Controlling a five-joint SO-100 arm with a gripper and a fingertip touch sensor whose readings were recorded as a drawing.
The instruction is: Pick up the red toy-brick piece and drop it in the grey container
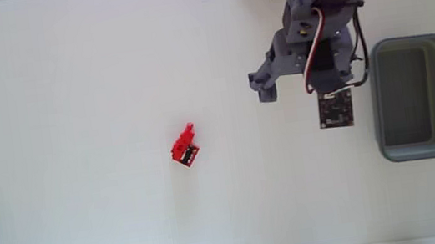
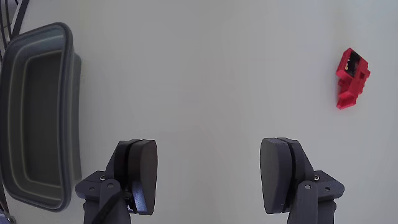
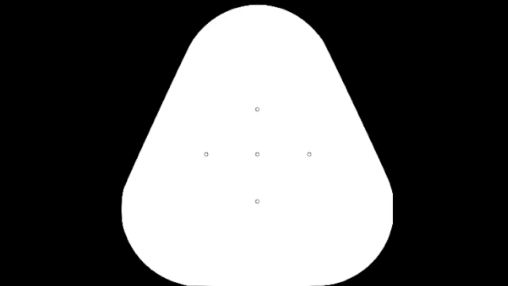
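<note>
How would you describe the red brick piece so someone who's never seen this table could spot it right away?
In the fixed view, start at the grey container on the right of the white table, then look left past the gripper. The red toy-brick piece lies alone near the middle. It is the only small, bright red, stepped thing on the bare surface.

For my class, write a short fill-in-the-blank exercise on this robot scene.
1. The toy-brick piece on the table is coloured ____.
2. The gripper is ____, holding nothing.
3. The grey container holds ____.
4. In the fixed view, the brick lies to the ____ of the container.

Missing words: red; open; nothing; left
</note>
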